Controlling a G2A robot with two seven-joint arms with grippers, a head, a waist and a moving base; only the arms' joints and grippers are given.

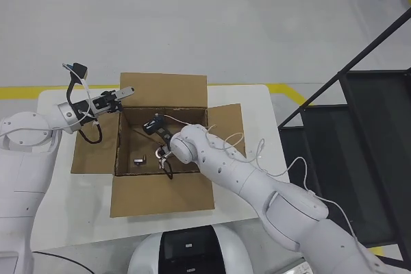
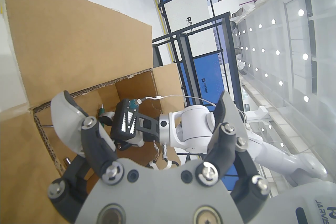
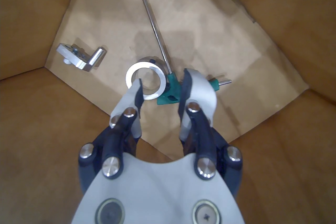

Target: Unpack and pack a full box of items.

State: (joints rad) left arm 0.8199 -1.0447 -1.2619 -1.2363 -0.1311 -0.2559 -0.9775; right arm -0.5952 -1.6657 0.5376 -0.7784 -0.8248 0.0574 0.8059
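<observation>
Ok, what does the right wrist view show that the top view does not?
Right wrist view adds: a metal ring and a green part on the box floor, at the partly open right tool. Top view adds: the left tool near the box's far left corner, and the white table. Both: the box and the L-shaped metal bracket inside it.

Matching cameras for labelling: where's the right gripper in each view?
Top view: right gripper reaching down inside the cardboard box.
Left wrist view: right gripper beyond the open left gripper, inside the box.
Right wrist view: right gripper partly open over a metal ring on the box floor.
Shared landmark: the box walls.
</observation>
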